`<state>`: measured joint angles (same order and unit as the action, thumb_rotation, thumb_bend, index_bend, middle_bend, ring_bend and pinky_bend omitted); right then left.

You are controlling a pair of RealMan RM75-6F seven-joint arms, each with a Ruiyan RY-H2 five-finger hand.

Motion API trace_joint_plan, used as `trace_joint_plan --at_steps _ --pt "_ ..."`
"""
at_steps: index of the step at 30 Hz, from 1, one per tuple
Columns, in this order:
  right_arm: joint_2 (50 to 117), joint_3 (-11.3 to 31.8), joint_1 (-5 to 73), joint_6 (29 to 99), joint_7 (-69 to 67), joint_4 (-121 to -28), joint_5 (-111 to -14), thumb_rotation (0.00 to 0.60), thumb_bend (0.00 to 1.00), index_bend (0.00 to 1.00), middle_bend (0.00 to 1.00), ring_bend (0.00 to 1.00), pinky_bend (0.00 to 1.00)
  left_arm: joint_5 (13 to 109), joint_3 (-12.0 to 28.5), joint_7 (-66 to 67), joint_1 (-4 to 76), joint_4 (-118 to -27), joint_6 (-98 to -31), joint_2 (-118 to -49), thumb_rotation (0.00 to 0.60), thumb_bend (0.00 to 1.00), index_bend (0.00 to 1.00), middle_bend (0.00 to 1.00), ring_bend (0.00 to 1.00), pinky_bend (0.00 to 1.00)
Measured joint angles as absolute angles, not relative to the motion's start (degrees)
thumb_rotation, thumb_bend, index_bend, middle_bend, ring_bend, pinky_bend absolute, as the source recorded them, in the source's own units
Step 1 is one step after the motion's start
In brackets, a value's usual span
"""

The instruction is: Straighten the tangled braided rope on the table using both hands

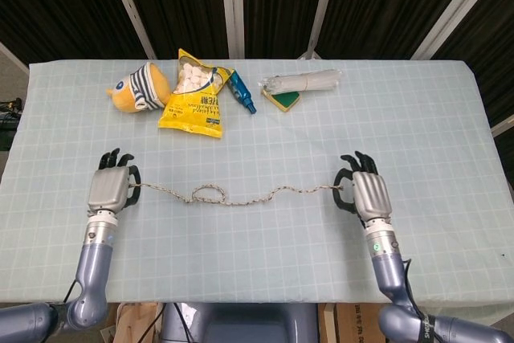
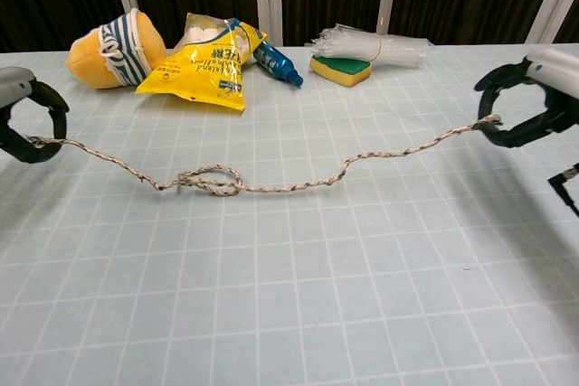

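Observation:
The braided rope [image 1: 241,197] [image 2: 298,186] stretches across the front of the table, lifted at both ends, with one small loop [image 1: 206,193] [image 2: 210,179] left of its middle and a gentle wave to the right. My left hand [image 1: 111,188] [image 2: 25,113] pinches the rope's left end. At the other end, my right hand [image 1: 365,194] [image 2: 534,101] pinches the rope between thumb and finger. Both hands hover low over the pale checked table cloth [image 1: 273,263].
Along the far side lie a yellow striped plush toy [image 1: 138,88], a yellow snack bag [image 1: 195,95], a blue bottle [image 1: 241,92], a green-and-yellow sponge [image 1: 283,100] and a bundle of clear plastic [image 1: 307,81]. A black cable [image 2: 565,192] hangs by my right arm.

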<state>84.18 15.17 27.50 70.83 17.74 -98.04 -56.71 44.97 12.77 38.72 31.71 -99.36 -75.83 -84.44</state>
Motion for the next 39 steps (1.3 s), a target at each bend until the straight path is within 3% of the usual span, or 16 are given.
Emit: trace_joint_plan --at_steps 13,24,39 --pt "73.33 13.09 19.64 73.63 7.46 -99.08 -60.98 0.600 0.52 0.61 0.21 0.00 0.00 52.08 9.46 25.26 23.73 -103.34 -77.07 -74.38 0.600 0.58 0.60 0.18 0.00 0.00" --pt "71.88 12.61 16.32 74.38 1.57 -95.84 -61.36 0.600 0.52 0.61 0.21 0.00 0.00 62.16 5.34 15.36 17.19 -101.60 -80.25 -71.20 0.600 0.58 0.60 0.18 0.00 0.00" --pt "73.24 11.73 15.58 72.54 2.11 -91.78 -60.79 0.600 0.52 0.61 0.21 0.00 0.00 65.02 4.18 16.04 15.88 -96.96 -79.26 -72.43 0.600 0.58 0.60 0.18 0.00 0.00"
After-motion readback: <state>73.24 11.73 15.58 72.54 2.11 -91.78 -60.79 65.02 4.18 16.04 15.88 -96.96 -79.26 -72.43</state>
